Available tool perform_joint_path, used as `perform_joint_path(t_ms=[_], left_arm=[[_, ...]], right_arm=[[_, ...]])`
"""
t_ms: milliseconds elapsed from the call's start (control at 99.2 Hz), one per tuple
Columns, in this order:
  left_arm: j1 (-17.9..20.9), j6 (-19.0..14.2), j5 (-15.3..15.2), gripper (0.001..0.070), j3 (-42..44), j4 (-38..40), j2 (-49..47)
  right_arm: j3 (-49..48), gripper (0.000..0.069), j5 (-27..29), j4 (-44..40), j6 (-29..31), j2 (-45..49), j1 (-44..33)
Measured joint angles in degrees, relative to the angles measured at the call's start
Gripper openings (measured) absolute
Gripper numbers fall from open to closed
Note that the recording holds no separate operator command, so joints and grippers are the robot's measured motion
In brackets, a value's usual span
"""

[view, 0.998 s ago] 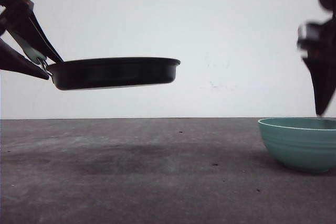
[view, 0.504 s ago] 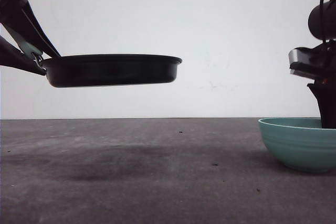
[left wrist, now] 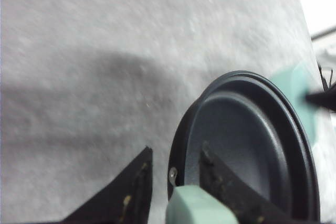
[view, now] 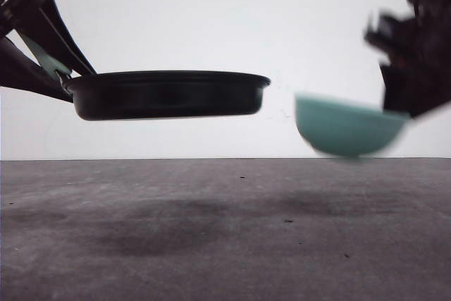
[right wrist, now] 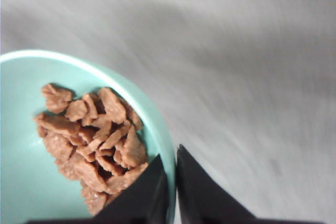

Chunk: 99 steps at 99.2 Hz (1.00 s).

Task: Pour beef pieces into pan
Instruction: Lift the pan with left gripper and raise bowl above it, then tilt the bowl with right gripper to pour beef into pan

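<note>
We've got the pan (view: pixel 167 94) held up in the air by the left gripper (left wrist: pixel 173 182), fingers (left wrist: pixel 131 192) clenched on the mint-green handle (left wrist: pixel 197 207), pan sitting pretty much level well above the counter (view: pixel 225 230). Inside looks bare in the left wrist view, so nothing's gone in yet.

On the other side the right gripper (right wrist: pixel 170 177) has its fingers (right wrist: pixel 144 195) pinched on the rim of the teal bowl (view: pixel 347 127), one inside and one outside. The bowl is off the counter, blurry in the front view, hanging just beside the pan's far edge and slightly lower than its rim. The beef pieces (right wrist: pixel 92 140) are all in the bowl, piled in a heap against the wall nearest the fingers.

Our take on doing the pour well:
- get the bowl's lip higher than the pan rim and over the middle of the pan before tipping, otherwise bits will land on the counter
- tip away from the pinched side so the pieces slide out the open edge, not onto the fingers
- tilt slowly, since the chunks look like they'd clump and then drop all at once
- keep the pan flat the whole time

A rim pinch looks like it could slip if we rush it.
</note>
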Motion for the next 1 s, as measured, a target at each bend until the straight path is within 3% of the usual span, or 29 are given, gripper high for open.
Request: perform_joint_path(t_ms=[111,181,585,796,998], left_arm=[[-0.83,0.07,-0.02,0.0131,1.90,-1.44,2.36],[-1.36,0.46,-0.04,0.0131,4.13,-2.58,4.02],[-4.63,2.25,-0.63,0.0131,13.09,-4.04,10.84],[-4.79,2.21,-0.26,0.0131,13.57,-3.72,10.82],[-4.79,2.10,-0.17,0.0131,13.57,-3.63,10.82]], right_arm=[[0.83,0.0014,0.22,4.09,3.76,-5.62,3.39],[1.46,0.0014,3.58,5.57,6.23,-8.57,6.51],[1.57,0.0013,40.70,8.81,8.55,-11.82,31.23],[1.57,0.0013,51.12,17.62,4.00,-11.82,38.64],[1.57,0.0013,63.43,24.06,-5.22,-11.78,44.19]])
